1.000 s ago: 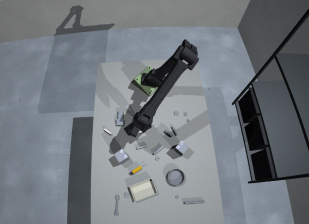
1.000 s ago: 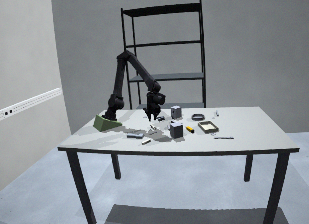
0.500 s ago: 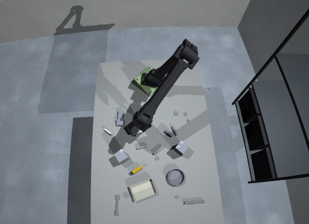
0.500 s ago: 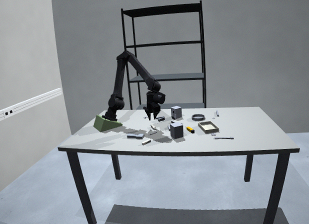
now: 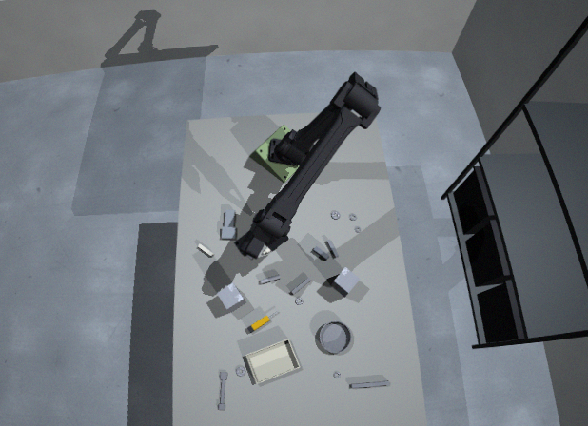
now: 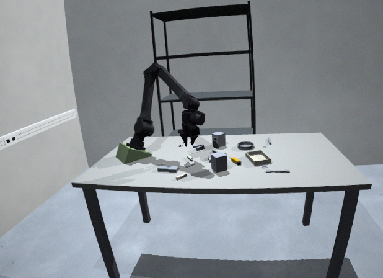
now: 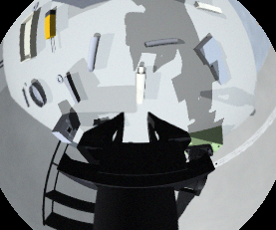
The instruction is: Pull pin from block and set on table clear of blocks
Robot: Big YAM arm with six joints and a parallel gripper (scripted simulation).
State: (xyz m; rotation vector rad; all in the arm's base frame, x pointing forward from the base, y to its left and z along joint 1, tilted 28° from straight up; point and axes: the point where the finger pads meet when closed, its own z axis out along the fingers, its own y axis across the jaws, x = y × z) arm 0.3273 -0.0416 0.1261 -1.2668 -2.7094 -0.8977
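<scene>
- The pin (image 5: 266,251) (image 6: 189,157) (image 7: 140,89) lies flat on the worktop (image 5: 381,318) (image 6: 310,164) (image 7: 119,61), out of any hole and apart from both blocks.
- Above the pin hang the fingers (image 6: 189,145), parted partway with nothing between them, not touching it.
- Near the pin lies a grey rod (image 5: 269,279) (image 6: 189,164) (image 7: 163,43).
- Farther from the pin, an upright block (image 5: 346,280) (image 6: 219,139) (image 7: 69,129) shows a dark hole in its side.
- Another upright block (image 5: 231,297) (image 6: 219,162) stands apart from the pin, on the screwdriver's side.
- That screwdriver (image 5: 260,323) (image 6: 235,161) (image 7: 50,24), yellow-handled, lies farther from the pin than the rod does.
- Beyond the screwdriver from the pin sits a cream tray (image 5: 278,374) (image 6: 263,162).
- Well apart from the pin is a round grey dish (image 5: 350,338) (image 6: 245,148).
- Across the worktop from the tray, with the pin between, is the arm's green base (image 5: 266,163) (image 6: 124,157) (image 7: 208,135).
</scene>
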